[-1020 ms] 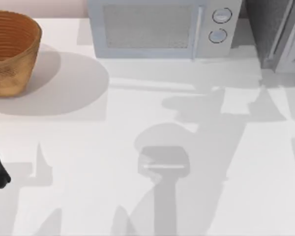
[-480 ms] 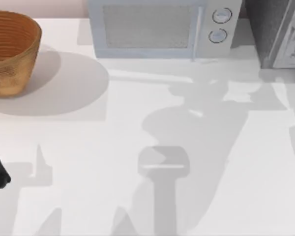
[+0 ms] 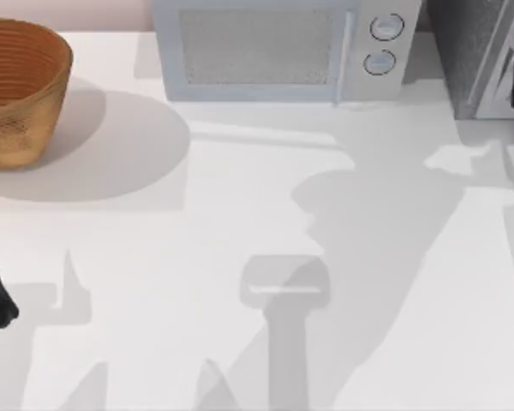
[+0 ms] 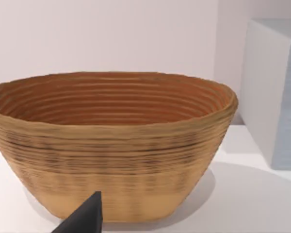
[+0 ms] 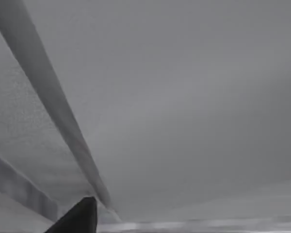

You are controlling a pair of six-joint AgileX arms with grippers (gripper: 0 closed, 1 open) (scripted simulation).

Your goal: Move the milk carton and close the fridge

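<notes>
Prob. on closing step: right claw (image 5: 82, 213) close up vs fridge (image 3: 475, 51) door, grip state can't tell; next needs steady push shut.

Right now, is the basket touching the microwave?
Apart. The top view shows bare table between the basket and the microwave.

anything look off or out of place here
Nothing looks spilled, toppled or damaged. The basket sits upright at the table's left rear, the microwave square at the back with its door shut. The one loose end is the fridge at the right rear, whose pale-framed door appears angled, not yet flush.
</notes>
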